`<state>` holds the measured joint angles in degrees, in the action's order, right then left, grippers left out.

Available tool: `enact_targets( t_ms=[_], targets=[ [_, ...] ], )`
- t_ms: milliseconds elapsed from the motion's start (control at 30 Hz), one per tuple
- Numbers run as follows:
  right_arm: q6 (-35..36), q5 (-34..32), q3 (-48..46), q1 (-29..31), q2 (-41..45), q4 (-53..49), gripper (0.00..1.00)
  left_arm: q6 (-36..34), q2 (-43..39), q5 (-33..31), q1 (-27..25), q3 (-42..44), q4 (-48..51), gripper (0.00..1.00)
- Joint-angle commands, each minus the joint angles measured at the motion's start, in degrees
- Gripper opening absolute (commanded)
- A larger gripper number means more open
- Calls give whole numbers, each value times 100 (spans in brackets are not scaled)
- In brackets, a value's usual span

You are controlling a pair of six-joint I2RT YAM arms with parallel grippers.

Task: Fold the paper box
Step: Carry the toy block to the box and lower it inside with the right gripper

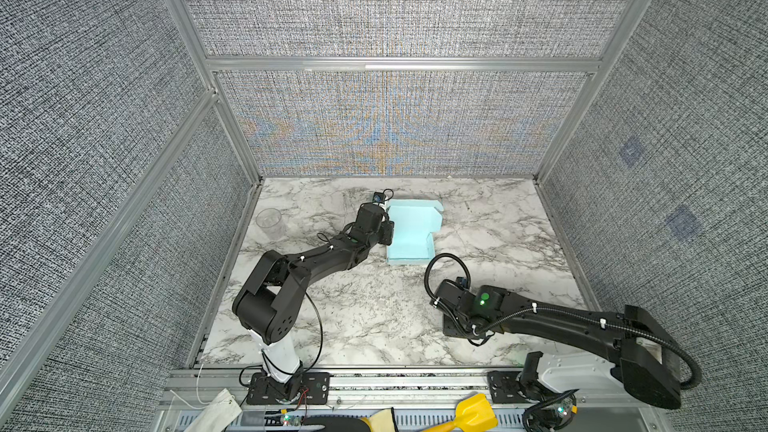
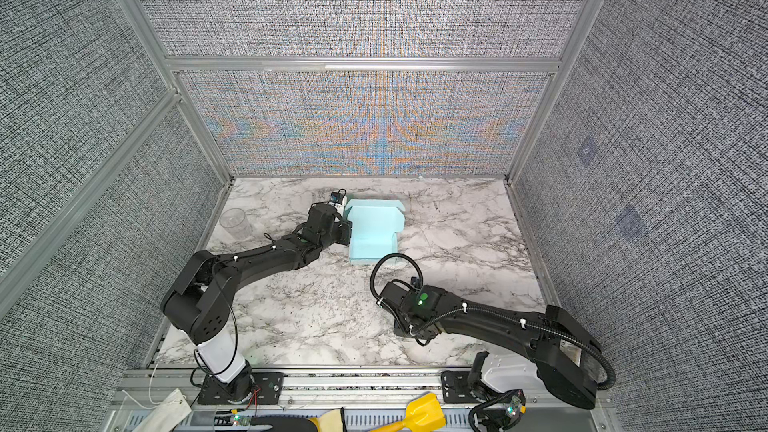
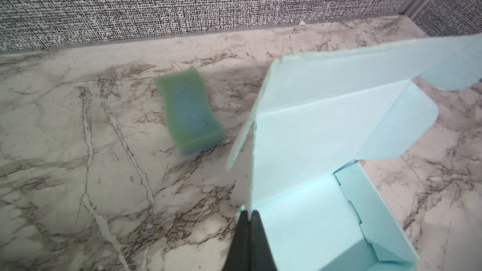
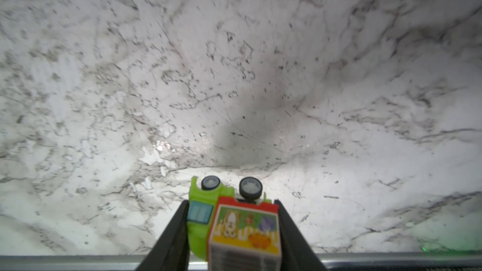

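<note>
The paper box (image 1: 411, 226) (image 2: 374, 226) is pale sky-blue and sits at the back middle of the marble table, its lid flap raised toward the back wall. In the left wrist view the box (image 3: 313, 139) shows an open tray with side flaps. My left gripper (image 3: 249, 216) (image 1: 388, 233) is shut on the box's left side wall, one finger inside and one outside. My right gripper (image 4: 232, 204) is near the table's front edge, shut on a green and red toy truck (image 4: 234, 220). In both top views the right wrist (image 1: 469, 301) hides this gripper and the truck.
A teal-green sponge-like strip (image 3: 189, 113) lies on the marble left of the box, near the back wall. A clear plastic cup (image 1: 270, 222) (image 2: 235, 222) stands at the left edge. A yellow toy shovel (image 1: 473, 413) lies below the front rail (image 4: 78, 259). Fabric walls enclose three sides.
</note>
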<state>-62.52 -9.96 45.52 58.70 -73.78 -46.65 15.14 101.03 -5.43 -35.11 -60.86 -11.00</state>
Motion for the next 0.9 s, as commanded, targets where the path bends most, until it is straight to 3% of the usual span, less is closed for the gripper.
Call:
enact_targets(
  t_ms=[0,167,367,700,867],
  targets=[
    [666,-383,475,-176,-56,-495,36,-72,-22,51,-10,11,-156,0],
    [1709,-602,1557,-932,-173,-389,36,-70,-4,68,-10,38,-179,0],
    [2538,-419,2403,-1567,-1168,329,36,-2,-83,69,-4,170,-222,0],
    [3091,227,3719,-2029,-3058,984,35,137,-154,42,-4,303,-280,0],
    [3009,407,3814,-2038,-3465,1142,36,185,-181,16,-5,307,-286,0]
  ],
)
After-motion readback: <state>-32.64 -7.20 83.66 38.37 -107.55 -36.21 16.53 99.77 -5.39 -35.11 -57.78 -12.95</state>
